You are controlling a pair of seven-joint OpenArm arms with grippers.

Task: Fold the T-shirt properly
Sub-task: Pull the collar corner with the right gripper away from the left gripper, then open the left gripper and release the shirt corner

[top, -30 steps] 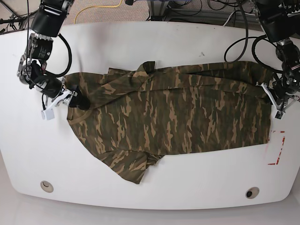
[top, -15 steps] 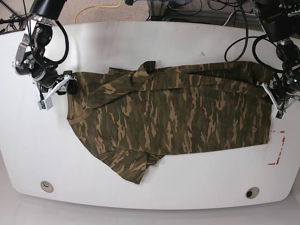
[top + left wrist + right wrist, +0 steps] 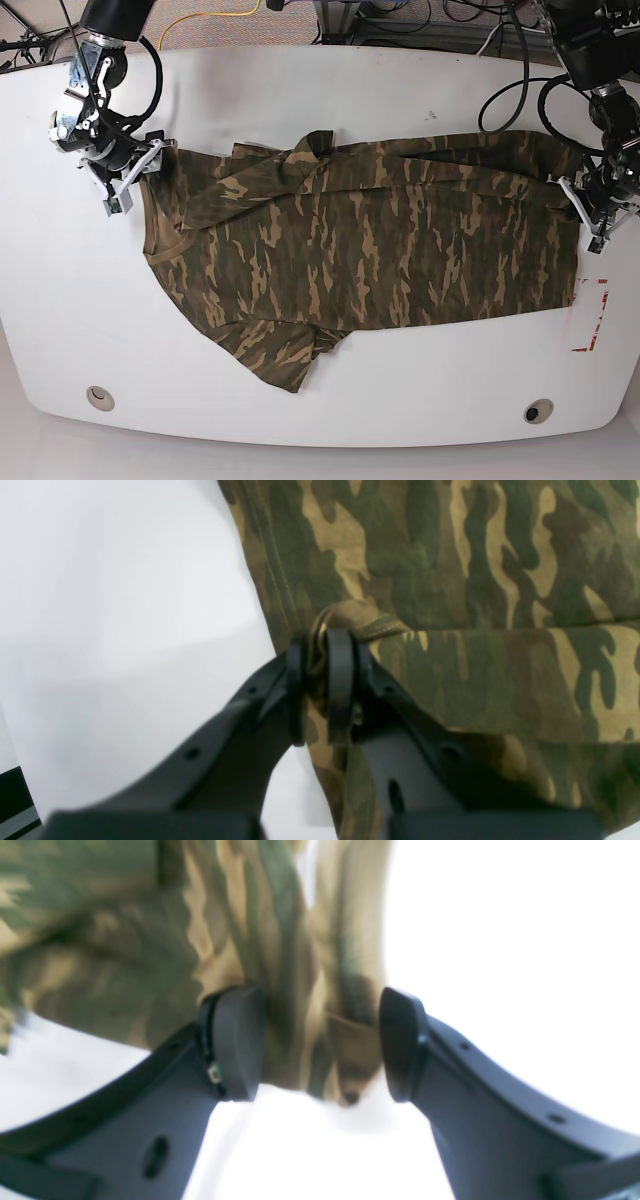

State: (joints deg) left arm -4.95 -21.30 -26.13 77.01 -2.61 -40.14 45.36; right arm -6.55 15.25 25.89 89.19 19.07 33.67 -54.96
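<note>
While the T-shirt (image 3: pixel 370 240) lies spread across the white surface (image 3: pixel 400 90), the left end effector (image 3: pixel 322 690) is clamped on a bunched hem at the shirt's edge, and the right end effector (image 3: pixel 320 1040) stands with its jaws apart, straddling cloth at the opposite end.

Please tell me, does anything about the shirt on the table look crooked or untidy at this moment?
Yes. The T-shirt lies spread but uneven: one sleeve sticks out crumpled at the near edge, and a small bunched fold rises at the far edge. The table shows red markings near one corner. Nothing looks torn or spilled.
</note>
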